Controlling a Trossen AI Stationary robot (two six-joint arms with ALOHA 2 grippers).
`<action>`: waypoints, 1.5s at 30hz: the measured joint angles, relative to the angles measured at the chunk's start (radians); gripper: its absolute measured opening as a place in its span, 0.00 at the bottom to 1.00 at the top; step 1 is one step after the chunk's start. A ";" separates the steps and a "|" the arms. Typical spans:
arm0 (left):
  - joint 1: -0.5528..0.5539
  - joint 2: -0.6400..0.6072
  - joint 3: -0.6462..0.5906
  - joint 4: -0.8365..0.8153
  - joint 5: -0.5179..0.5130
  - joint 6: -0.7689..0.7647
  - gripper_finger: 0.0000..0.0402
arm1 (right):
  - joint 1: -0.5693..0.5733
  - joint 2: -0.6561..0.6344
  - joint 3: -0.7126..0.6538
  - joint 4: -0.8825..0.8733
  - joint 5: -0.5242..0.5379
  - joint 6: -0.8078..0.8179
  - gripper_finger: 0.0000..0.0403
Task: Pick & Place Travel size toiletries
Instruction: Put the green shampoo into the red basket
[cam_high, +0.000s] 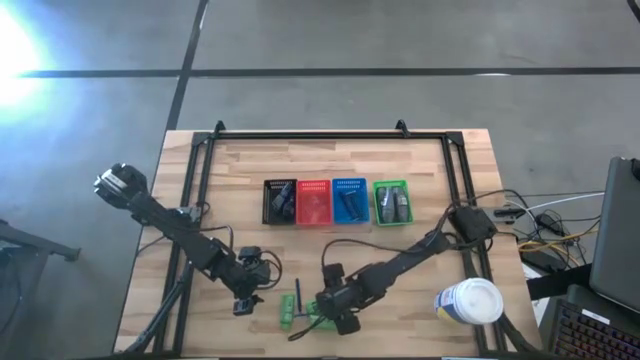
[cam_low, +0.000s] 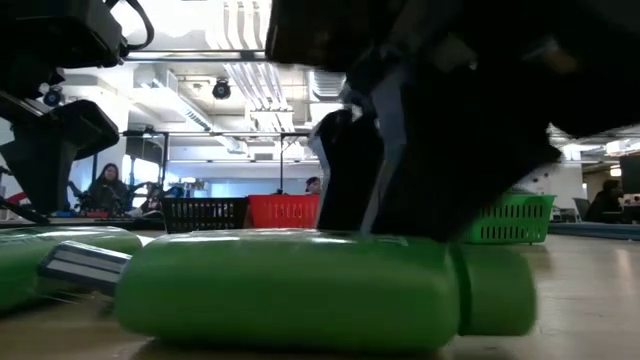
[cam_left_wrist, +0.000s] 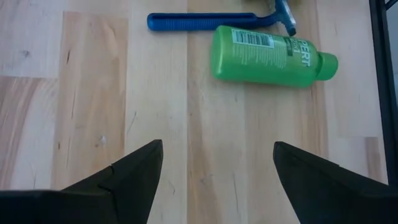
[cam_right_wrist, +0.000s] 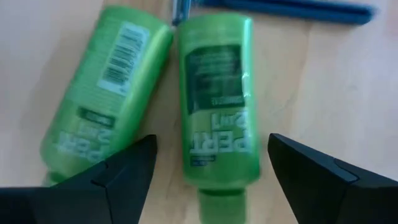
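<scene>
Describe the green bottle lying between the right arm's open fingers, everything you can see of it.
The green bottle is a small bright green plastic travel bottle with a matching green cap, printed "PERT 2in1" in white above a dark label panel. It lies flat on the wooden table, framed by the open right tool, whose fingers do not appear to touch it yet. A second green bottle with a barcode lies close alongside, angled away, and a blue razor lies just past its base.
</scene>
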 joint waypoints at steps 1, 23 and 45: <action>0.000 0.000 0.000 0.000 0.000 -0.001 0.77 | 0.001 0.012 0.002 0.006 -0.006 0.003 0.75; 0.000 -0.001 0.000 0.000 -0.010 -0.007 0.77 | -0.015 0.006 0.090 -0.148 -0.021 0.180 0.35; -0.011 -0.003 0.121 0.165 -0.517 0.697 0.77 | -0.138 -0.186 0.080 -0.211 -0.206 0.391 0.37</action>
